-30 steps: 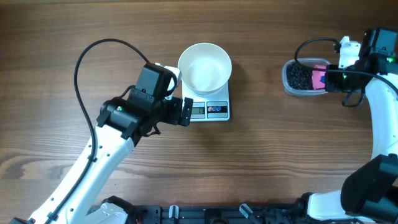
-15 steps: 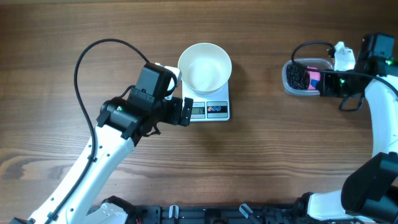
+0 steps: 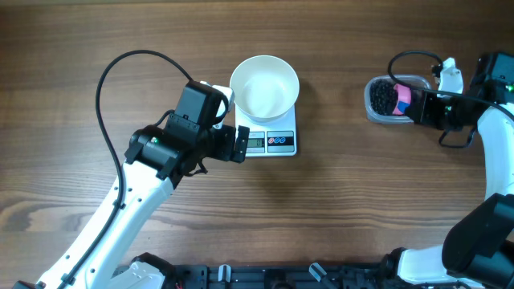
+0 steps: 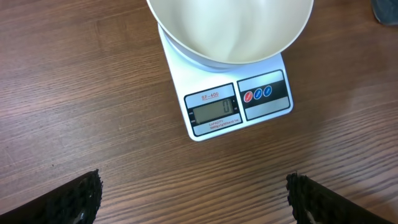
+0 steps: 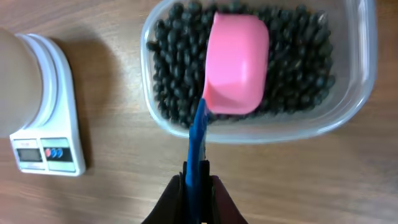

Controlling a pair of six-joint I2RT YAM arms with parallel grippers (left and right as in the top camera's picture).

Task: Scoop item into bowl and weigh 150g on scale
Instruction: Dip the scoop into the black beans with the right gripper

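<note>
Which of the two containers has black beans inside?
The clear plastic tub at the right, with the pink scoop inside; the white bowl on the scale is empty.

overhead looks straight down; both wrist views, closer, share the scale (image 4: 237,107).

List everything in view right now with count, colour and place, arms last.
bowl: one, white, sitting on the scale, nothing in it
scale: one, white, mid-table, display reading 0
beans: many, black, heaped in the tub
tub: one, clear plastic, on the table near the right arm
scoop: one, pink with a blue handle, over the beans inside the tub
table: one, brown wood, under everything
left gripper: one, black, open, holding nothing, next to the scale's display edge
right gripper: one, black, shut on the scoop's handle
</note>
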